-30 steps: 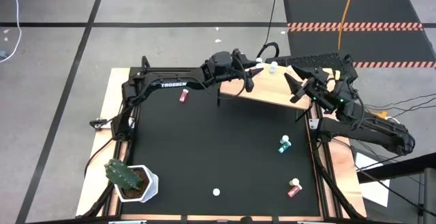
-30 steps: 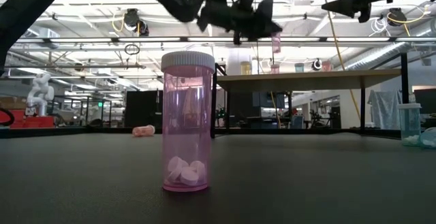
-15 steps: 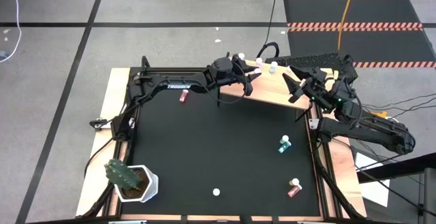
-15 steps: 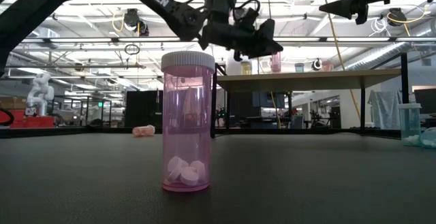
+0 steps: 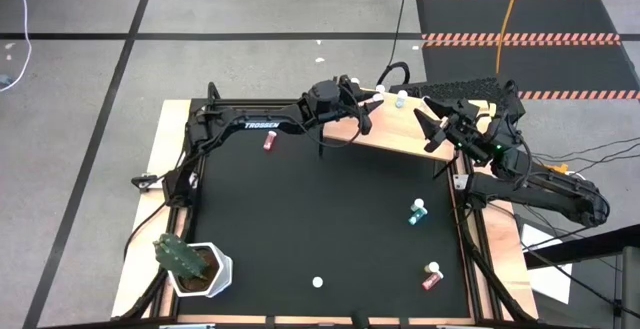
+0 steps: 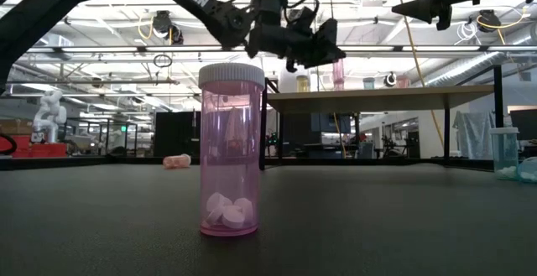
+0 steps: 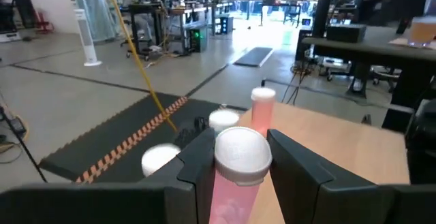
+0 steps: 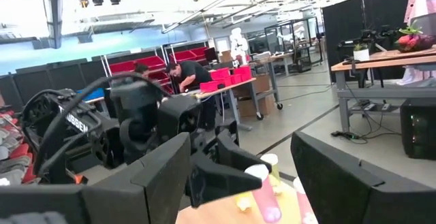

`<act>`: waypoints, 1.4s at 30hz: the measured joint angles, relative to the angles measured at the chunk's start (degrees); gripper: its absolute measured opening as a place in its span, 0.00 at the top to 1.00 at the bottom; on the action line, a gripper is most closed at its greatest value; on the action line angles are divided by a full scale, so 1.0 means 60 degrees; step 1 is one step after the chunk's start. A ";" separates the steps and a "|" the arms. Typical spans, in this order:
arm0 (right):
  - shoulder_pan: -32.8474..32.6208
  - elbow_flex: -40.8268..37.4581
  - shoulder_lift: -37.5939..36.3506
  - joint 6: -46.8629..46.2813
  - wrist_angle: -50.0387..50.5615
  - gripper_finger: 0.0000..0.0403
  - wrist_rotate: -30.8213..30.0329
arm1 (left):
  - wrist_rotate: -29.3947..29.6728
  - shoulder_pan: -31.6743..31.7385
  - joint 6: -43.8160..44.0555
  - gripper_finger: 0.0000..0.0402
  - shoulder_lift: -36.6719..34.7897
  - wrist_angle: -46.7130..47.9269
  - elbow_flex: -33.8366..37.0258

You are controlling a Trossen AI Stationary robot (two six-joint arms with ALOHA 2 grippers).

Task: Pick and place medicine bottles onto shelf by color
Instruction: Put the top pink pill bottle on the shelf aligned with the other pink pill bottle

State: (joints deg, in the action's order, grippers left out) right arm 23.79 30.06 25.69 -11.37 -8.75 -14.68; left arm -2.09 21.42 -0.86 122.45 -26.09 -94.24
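My left gripper (image 5: 362, 110) reaches over the left end of the wooden shelf (image 5: 410, 137) at the table's far side, shut on a pink white-capped bottle (image 7: 241, 154). In the left wrist view another pink bottle (image 7: 262, 108) and a white cap (image 7: 223, 120) stand on the shelf just beyond it. The low view shows the held bottle (image 6: 338, 74) next to a yellow bottle (image 6: 302, 83) on the shelf top (image 6: 377, 96). My right gripper (image 5: 428, 126) hangs open above the shelf's right end, touching nothing. My left gripper pinches the pink bottle's body just under the white cap (image 7: 230, 195) between its two fingers (image 7: 199, 173). The fingers lie level, coming from the table's left. The bottle stands upright with its cap above the fingers. In the low view its lower end (image 6: 338, 86) reaches the shelf top.
On the black tabletop stand a pink bottle (image 5: 318, 282) near the front edge, a teal one (image 5: 416, 211) and a red one (image 5: 431, 276) at the right. A reddish bottle (image 5: 269, 141) lies at the far left. A cactus pot (image 5: 192, 264) sits at the near left corner.
My left gripper has gone down toward the shelf with the pink bottle. The bottle hung clear above the shelf before; now its lower end is level with the shelf top, still upright.
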 joint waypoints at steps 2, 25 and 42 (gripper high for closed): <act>0.0000 0.0000 0.0000 0.0002 -0.0004 0.38 -0.0001 | 0.0020 0.0023 0.0010 0.70 0.0000 0.0810 -0.0464; 0.0000 0.0011 -0.0004 -0.0022 -0.0058 0.38 -0.0004 | -0.0113 -0.0149 -0.0310 0.70 0.0670 0.1340 -0.1049; 0.0000 0.0011 -0.0004 0.0003 -0.0066 0.38 -0.0004 | -0.0078 0.0147 -0.0584 0.68 0.0324 0.1247 -0.1053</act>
State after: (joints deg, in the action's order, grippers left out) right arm 23.79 30.13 25.67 -11.35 -9.15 -14.70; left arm -2.55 22.30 -4.37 124.39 -18.60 -100.56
